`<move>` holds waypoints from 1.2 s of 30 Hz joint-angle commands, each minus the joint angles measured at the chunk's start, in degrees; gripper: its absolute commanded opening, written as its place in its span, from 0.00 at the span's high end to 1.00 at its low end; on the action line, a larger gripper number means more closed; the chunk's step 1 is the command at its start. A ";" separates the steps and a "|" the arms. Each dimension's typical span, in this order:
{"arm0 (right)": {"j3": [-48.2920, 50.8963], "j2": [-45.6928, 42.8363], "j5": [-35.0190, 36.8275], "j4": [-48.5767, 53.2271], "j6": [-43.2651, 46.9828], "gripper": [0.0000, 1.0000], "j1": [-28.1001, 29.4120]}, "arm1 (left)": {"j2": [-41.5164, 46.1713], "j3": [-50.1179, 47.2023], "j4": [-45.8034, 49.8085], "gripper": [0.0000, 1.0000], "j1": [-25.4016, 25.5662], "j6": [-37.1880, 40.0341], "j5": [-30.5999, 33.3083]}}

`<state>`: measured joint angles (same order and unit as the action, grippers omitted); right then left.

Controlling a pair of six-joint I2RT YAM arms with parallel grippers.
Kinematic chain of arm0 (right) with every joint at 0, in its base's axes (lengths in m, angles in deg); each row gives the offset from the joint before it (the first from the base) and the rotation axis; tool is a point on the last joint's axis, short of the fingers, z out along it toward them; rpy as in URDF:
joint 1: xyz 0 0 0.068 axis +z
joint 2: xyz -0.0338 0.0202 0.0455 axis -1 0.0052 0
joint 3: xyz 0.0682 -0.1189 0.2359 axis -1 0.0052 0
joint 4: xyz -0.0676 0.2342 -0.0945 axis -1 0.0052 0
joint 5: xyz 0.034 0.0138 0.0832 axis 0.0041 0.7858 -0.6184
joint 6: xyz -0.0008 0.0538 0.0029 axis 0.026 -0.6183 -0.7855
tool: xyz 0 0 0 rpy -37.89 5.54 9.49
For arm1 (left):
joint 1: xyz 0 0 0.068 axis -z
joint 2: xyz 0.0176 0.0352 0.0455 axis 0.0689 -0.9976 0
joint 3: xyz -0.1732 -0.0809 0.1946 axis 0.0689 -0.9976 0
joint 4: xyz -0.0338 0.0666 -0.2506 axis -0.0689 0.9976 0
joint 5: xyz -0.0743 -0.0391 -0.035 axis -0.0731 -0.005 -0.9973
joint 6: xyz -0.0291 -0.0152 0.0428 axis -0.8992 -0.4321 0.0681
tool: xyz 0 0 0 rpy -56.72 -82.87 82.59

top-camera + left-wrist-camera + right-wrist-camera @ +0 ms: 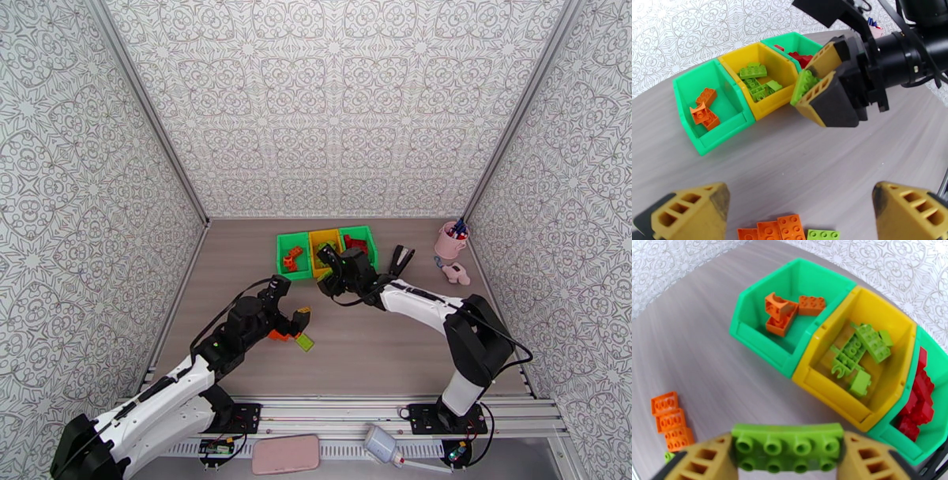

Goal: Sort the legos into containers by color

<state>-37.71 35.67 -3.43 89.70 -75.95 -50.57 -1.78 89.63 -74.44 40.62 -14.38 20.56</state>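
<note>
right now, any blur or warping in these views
top external: sharp, even light, soft shadows; left wrist: table edge bows, left fingers soft; right wrist: held lime brick slightly soft up close, bins sharper

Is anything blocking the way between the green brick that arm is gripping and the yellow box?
Nothing visible does. The right gripper holds the lime green brick close to the yellow bin, on its near side, with bare table below. The bin is open on top, and the green bricks inside lie low.
</note>
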 commanded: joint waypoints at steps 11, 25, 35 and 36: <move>-9.67 5.32 1.57 -1.35 -5.73 0.53 -7.09 | -5.05 -0.29 -4.30 0.00 2.24 4.62 -3.93; -25.62 19.22 4.99 3.01 -10.77 0.52 -8.04 | -2.62 -2.49 -3.71 0.00 7.01 3.13 -0.78; -31.37 22.98 4.71 10.64 -11.37 0.52 -8.36 | -0.69 -3.14 -1.71 0.00 7.21 2.20 0.90; -31.79 23.32 4.66 10.93 -11.41 0.52 -8.44 | -0.67 -3.43 -2.16 0.00 7.29 2.08 0.85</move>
<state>-67.08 57.37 0.66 97.28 -86.49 -58.39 -3.42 87.60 -76.27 47.41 -11.10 20.32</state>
